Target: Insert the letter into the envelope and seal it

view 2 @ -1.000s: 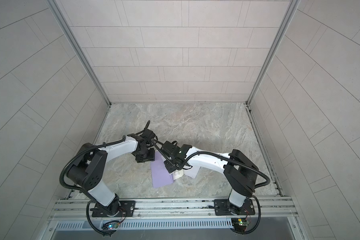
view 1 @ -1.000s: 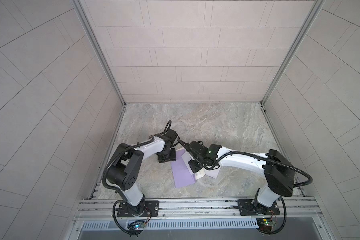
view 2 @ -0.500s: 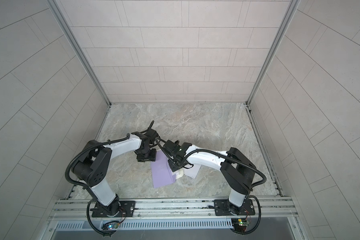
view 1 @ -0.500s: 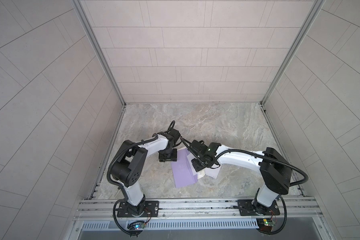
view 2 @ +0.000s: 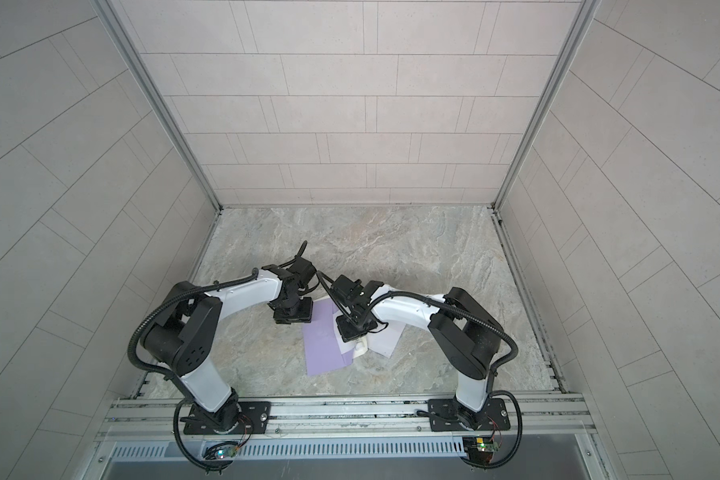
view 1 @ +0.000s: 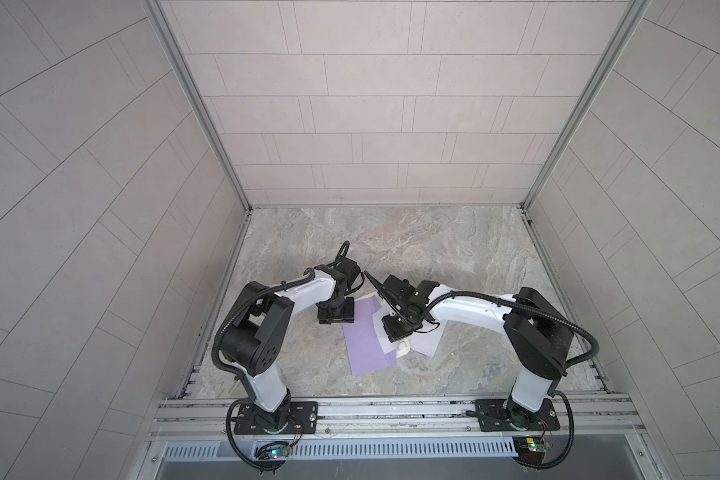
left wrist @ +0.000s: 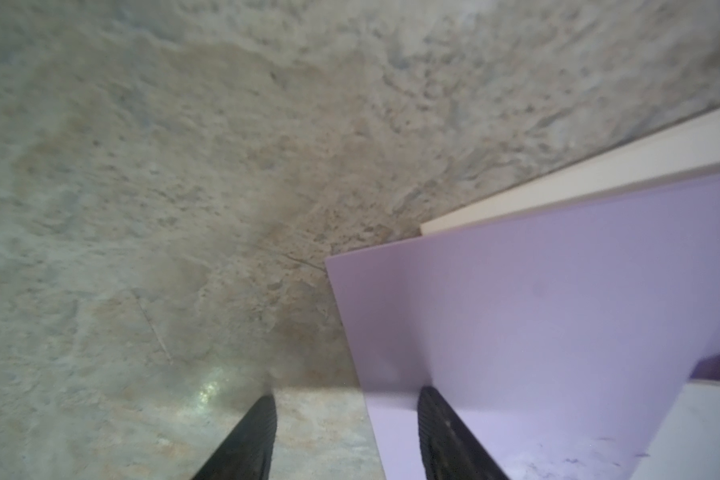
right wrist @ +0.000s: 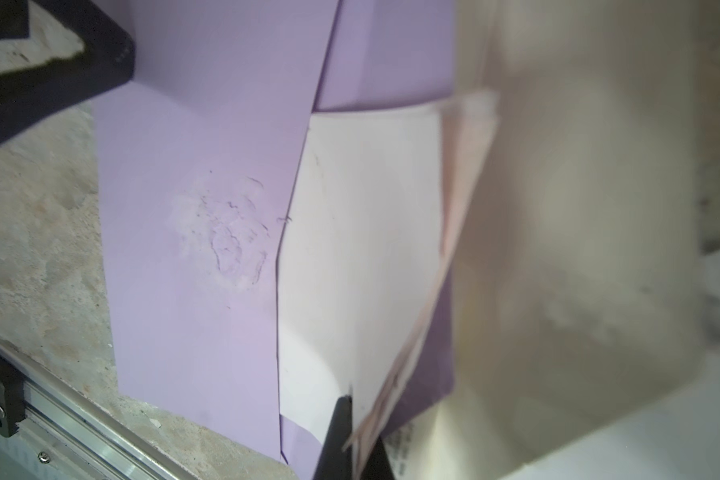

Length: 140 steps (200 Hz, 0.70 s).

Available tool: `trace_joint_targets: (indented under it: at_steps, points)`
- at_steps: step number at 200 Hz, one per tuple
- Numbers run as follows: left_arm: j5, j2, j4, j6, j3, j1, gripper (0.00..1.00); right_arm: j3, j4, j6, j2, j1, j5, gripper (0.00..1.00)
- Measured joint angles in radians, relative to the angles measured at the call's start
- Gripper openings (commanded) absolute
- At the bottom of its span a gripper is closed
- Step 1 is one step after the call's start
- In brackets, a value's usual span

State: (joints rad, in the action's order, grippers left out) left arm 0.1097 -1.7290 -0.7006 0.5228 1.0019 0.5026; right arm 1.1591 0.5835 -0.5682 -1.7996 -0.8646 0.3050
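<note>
The envelope (view 1: 364, 345) is lying flat on the table (view 1: 412, 249), toward the front edge and between the two arms. The letter (right wrist: 358, 232) is sitting partly inside it along its right side. The right gripper (right wrist: 356, 419) is hanging over that side with its jaws closed on the letter's edge. The left gripper (left wrist: 346, 395) is straddling the envelope's left edge near the far corner: one finger (left wrist: 433, 415) is over the envelope, its mate over bare table. Another sheet (view 1: 427, 340) is lying just right of the envelope.
</note>
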Motion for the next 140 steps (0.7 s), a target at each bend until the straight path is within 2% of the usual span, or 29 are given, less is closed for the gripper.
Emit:
trace_joint_targets:
  at_steps: [61,82,109,133,140]
  points:
    - [0.127,0.010,0.082,0.000,-0.002,0.000,0.62,0.037,-0.047,0.010,-0.070,0.000,0.072,0.00]
    - [0.180,0.022,0.111,0.002,-0.015,-0.001,0.67,0.040,-0.060,0.011,-0.074,0.002,0.093,0.00]
    - [0.246,0.049,0.144,0.013,-0.044,-0.013,0.80,0.050,-0.070,0.010,-0.092,0.009,0.114,0.00]
    - [0.293,0.085,0.157,0.035,-0.085,-0.052,0.83,0.062,-0.087,0.010,-0.108,0.019,0.126,0.00]
    - [0.299,0.095,0.154,0.038,-0.097,-0.062,0.83,0.068,-0.089,0.010,-0.114,0.021,0.126,0.08]
